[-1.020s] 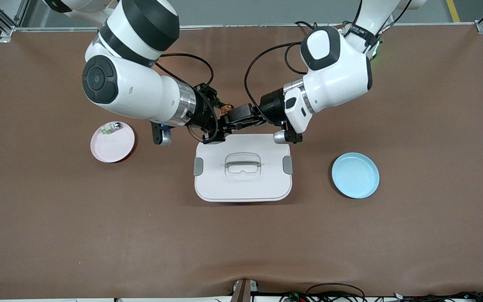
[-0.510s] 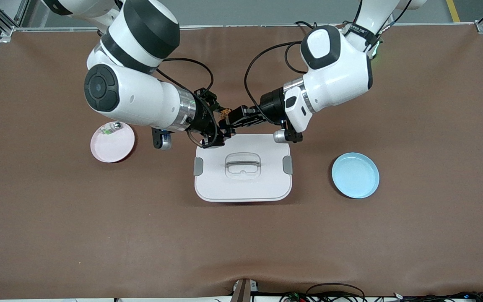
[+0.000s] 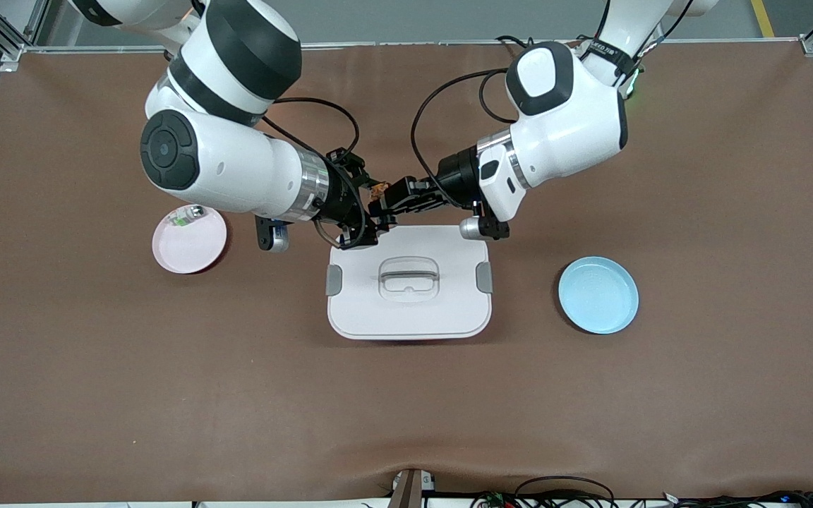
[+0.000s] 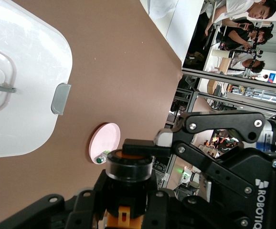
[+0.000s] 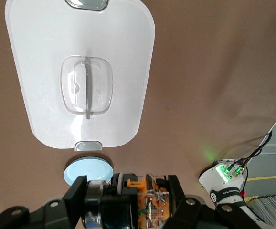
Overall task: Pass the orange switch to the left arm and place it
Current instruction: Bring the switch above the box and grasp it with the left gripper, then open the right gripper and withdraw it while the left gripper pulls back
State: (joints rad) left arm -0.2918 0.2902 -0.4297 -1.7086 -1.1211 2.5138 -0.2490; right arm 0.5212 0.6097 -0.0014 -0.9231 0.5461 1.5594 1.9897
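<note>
The orange switch (image 3: 378, 189) hangs in the air between both grippers, over the table just past the edge of the white box (image 3: 410, 310) that lies toward the robots' bases. My right gripper (image 3: 372, 206) is shut on it end to end; in the right wrist view (image 5: 128, 205) the switch (image 5: 150, 202) lies across the jaws. My left gripper (image 3: 392, 199) grips its black body; in the left wrist view (image 4: 128, 200) the switch (image 4: 128, 167) stands between the jaws. The box also shows in both wrist views (image 4: 14, 119) (image 5: 47, 71).
A pink plate (image 3: 191, 247) with a small green-and-silver component (image 3: 184, 217) lies toward the right arm's end of the table. A blue plate (image 3: 598, 295) lies toward the left arm's end. The box has two grey side latches.
The two grippers have drawn closer together over the box's edge, and the left gripper's fingers have closed on the switch. In the last half second almost nothing moved.
</note>
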